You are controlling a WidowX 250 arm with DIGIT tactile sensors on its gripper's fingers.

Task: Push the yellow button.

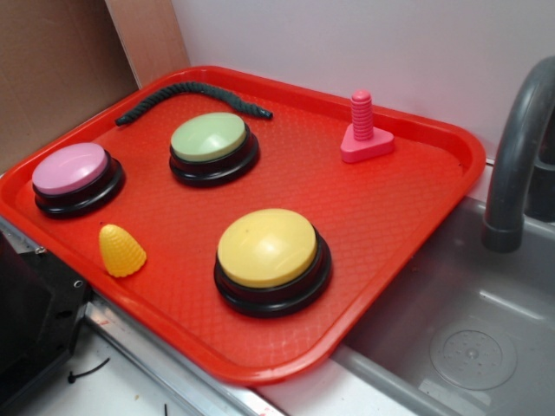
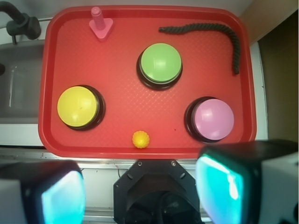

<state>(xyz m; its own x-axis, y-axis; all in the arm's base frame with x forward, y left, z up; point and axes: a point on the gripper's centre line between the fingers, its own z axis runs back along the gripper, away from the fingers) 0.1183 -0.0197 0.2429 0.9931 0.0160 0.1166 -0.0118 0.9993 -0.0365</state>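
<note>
The yellow button [image 1: 267, 247] sat on the red tray [image 1: 408, 208], toward the tray's near edge in the exterior view and at the left of the tray in the wrist view, well apart from everything else; its domed top stood untouched and nothing rested on it. The gripper [image 2: 140, 186] showed only in the wrist view, its two fingers [image 2: 60, 198] set wide apart with nothing between them, held high over the tray's near rim and off to one side of the button.

To press it well, I judged the arm should first travel sideways until centred over the dome, then bring the fingers together so that a single blunt tip met the crown; a straight vertical descent onto the middle would keep the tip from sliding off the smooth curve; the small yellow cone [image 1: 121, 251] lay near enough that a careless sweep could knock it.

Counted, there were three push buttons: one yellow, one green button [image 1: 210, 137], one pink button [image 1: 71, 168], each on a black base; one bumpy cone; one pink peg [image 1: 364, 130] on a triangular foot; one dark rope [image 1: 195, 94] curled along the far side; one tray; beside it, one sink [image 1: 468, 347] with one faucet [image 1: 516, 165].
</note>
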